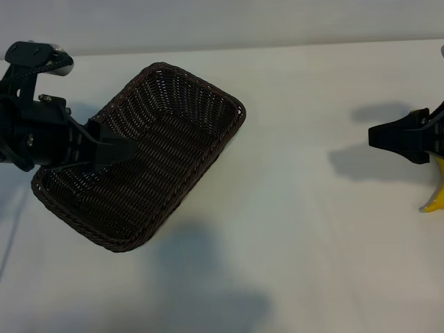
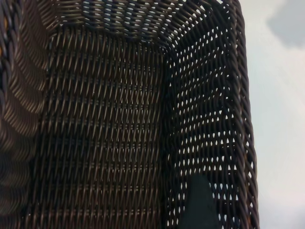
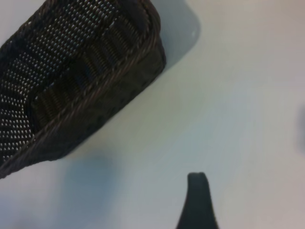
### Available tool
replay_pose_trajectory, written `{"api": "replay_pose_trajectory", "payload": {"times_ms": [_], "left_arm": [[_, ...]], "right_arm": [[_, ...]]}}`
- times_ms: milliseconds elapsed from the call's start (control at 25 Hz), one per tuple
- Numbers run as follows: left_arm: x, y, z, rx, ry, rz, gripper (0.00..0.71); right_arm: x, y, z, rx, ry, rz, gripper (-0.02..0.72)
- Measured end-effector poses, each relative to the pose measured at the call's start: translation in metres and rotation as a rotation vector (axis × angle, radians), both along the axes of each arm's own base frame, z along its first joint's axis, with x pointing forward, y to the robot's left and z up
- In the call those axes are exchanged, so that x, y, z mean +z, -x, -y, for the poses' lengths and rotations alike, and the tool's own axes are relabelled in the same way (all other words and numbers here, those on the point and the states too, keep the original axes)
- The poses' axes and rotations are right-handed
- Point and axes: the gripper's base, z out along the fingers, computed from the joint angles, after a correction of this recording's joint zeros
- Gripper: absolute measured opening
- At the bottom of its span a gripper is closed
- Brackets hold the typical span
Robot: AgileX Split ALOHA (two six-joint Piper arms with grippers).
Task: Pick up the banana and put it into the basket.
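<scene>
The basket [image 1: 149, 163] lies empty on the white bench [image 1: 305, 243], its long axis running diagonally: one short end points toward the near left corner of the exterior view, the other toward the far middle. Its braided rim and sloping woven sides are dark brown, and it casts a soft shadow on the bench on its near side.

The left tool [image 1: 114, 149] hangs over the near-left part of the basket, angled down into it, jaws standing wide with nothing between them; in the left wrist view one dark fingertip [image 2: 200, 205] shows against the weave of the basket [image 2: 95, 133].

At the right edge, well apart from the basket, the right tool [image 1: 388, 139] hovers above the bench with its jaws wide and empty. Just beside and below it, a yellow piece of the banana [image 1: 433, 198] shows at the frame edge; its long axis cannot be told.

Beyond the bench stands a plain pale wall [image 1: 222, 21].
</scene>
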Motion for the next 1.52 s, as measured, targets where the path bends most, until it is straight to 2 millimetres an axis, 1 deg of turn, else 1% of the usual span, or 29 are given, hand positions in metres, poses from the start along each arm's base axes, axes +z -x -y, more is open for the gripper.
{"api": "replay_pose_trajectory", "payload": {"times_ms": [1240,1400,1520], "left_arm": [[0.0002,-0.0012,-0.0006,0.01,-0.003,0.011,0.56],[0.0005,-0.0017,-0.0011,0.12,0.049,-0.058,0.56],[0.002,0.0035,-0.0032,0.255,0.093,-0.173,0.56]], "right_arm": [[0.0,0.0002,-0.0002,0.003,-0.001,-0.001,0.556],[0.0,0.0002,-0.0002,0.003,-0.001,-0.001,0.556],[0.0,0.0002,-0.0002,0.002,-0.001,-0.001,0.556]]}}
